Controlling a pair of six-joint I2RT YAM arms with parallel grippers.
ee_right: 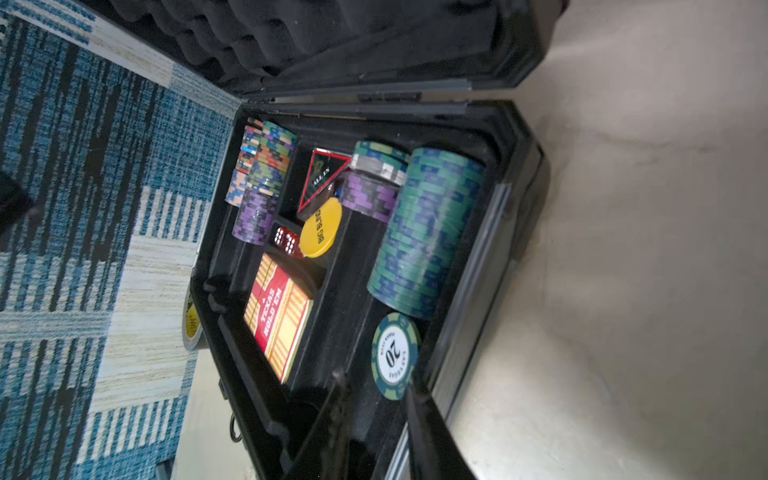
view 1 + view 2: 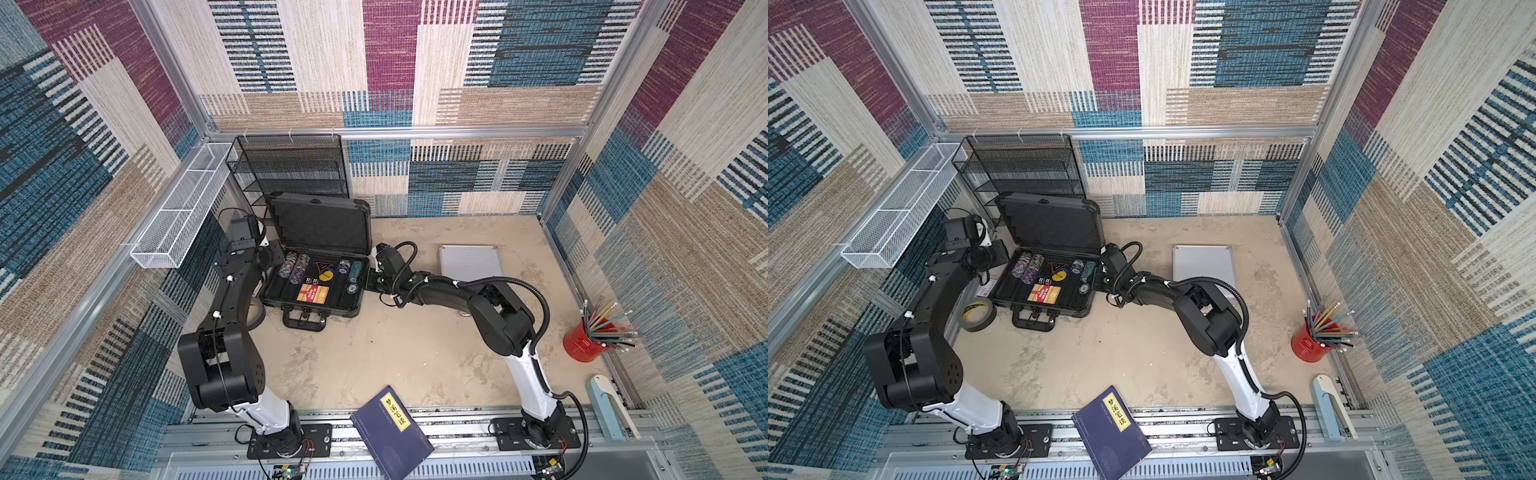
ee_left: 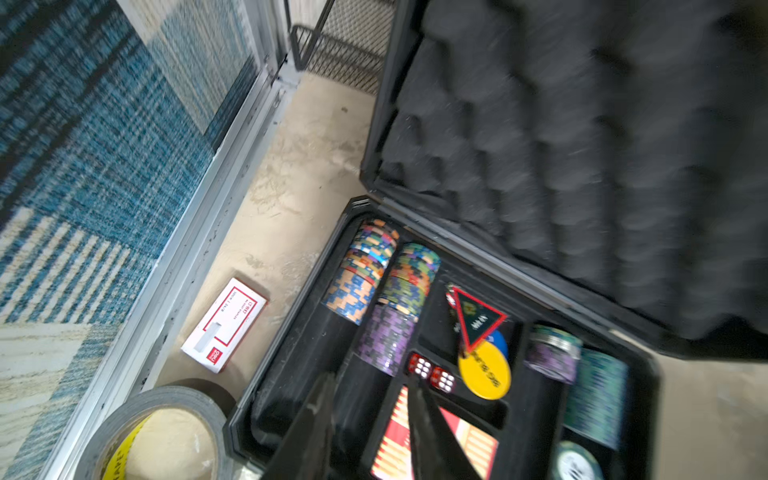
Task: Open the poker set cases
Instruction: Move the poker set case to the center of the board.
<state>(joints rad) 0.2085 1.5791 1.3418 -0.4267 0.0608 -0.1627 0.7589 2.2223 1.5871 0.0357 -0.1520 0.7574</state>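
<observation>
The left end effector (image 2: 275, 252) is held just beside the left edge of the dark case (image 2: 320, 226), near its hinge corner. In the left wrist view its fingers (image 3: 320, 415) are seen slightly spread against the tray's left troughs, with nothing between them. The dark case is set at the far left of the worktop (image 2: 395, 353). Its lid is raised upright and its foam-lined tray is exposed, with chips (image 2: 297, 266) and a card deck (image 2: 311, 293) inside and the handle (image 2: 303, 322) on the near side. The right end effector (image 2: 371, 277) is placed at that case's right edge. Its fingers (image 1: 424, 419) are parted a little above the rim, beside a loose chip marked 20 (image 1: 395, 353), and nothing is pinched. The silver case (image 2: 469, 262) lies flat and shut farther right, at the far side. Its near edge is hidden by the right arm.

The raised lid is backed by a black mesh rack (image 2: 291, 166) against the far wall. The narrow strip between the dark case and the left wall is taken up by the left arm, a tape roll (image 2: 978, 313) and a small white and red box (image 3: 224, 324). A wide bare stretch of worktop is left in the middle and on the near side of both cases.

A white wire basket (image 2: 178, 216) is hung on the left wall rail. A blue book (image 2: 390, 432) is laid over the near edge. A red cup of pencils (image 2: 582, 343) and a pale blue tool (image 2: 611, 411) are kept by the right wall, well apart from the silver case.
</observation>
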